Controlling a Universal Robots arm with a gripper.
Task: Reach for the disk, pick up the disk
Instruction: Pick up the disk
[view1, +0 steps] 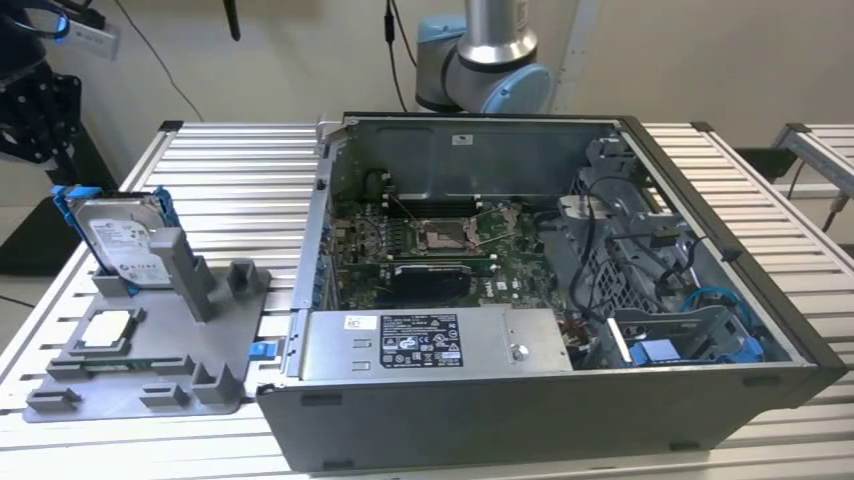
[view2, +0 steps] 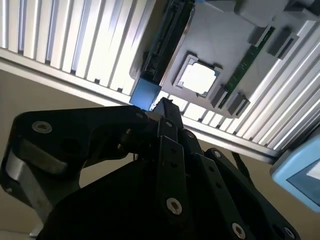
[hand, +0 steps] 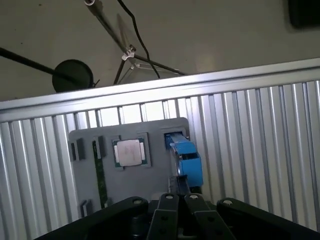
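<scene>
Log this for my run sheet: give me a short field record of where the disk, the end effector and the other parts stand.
disk: upright on edge in a slot of the grey fixture, blue bracket around it, not yet lifted
end effector: above the fixture, aimed toward the disk's blue bracket in the second wrist view
processor chip: flat in a recess of the fixture, beside the disk
computer case: open, to the exterior view's right of the fixture
table: slatted metal, carries fixture and case
</scene>
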